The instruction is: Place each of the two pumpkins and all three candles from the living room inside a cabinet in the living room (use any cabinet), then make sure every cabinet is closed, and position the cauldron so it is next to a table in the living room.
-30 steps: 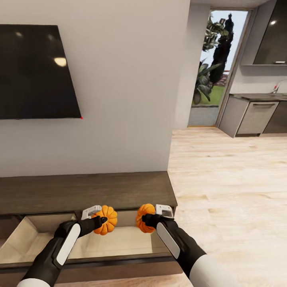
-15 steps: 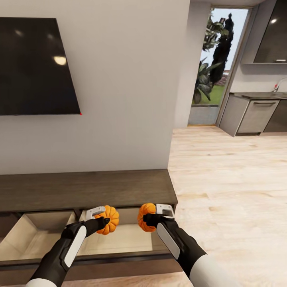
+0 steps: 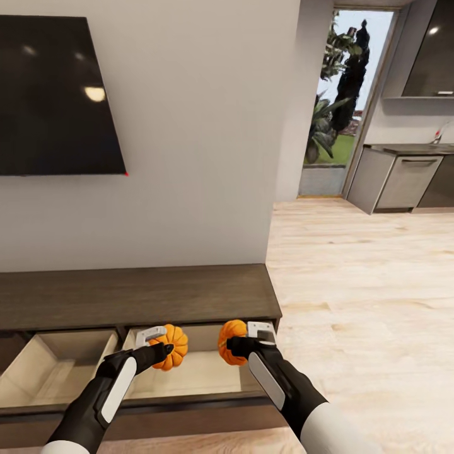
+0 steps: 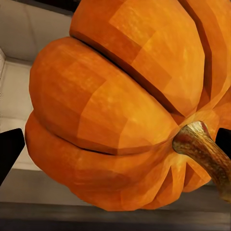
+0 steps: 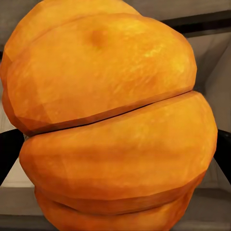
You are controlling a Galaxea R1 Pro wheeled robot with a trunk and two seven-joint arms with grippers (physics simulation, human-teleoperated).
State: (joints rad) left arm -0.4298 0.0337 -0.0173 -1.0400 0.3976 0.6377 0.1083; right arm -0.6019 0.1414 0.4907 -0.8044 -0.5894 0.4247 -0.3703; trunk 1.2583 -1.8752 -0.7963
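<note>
at the lower middle of the head view, the left claw [image 3: 160, 341] grips a small round orange ribbed pumpkin [image 3: 171, 347], and the right claw [image 3: 243, 338] grips a second orange ribbed pumpkin [image 3: 229, 342]. both pumpkins hang above the pale inside of an open drawer [image 3: 189, 378] in the long, low dark-brown wood cabinet [image 3: 139, 296]. in the left wrist view that pumpkin [image 4: 120, 110] shows its brown stem [image 4: 204, 154]. a black wall screen [image 3: 57, 98] sits at upper left, a light wood floor [image 3: 366, 296] on the right.
</note>
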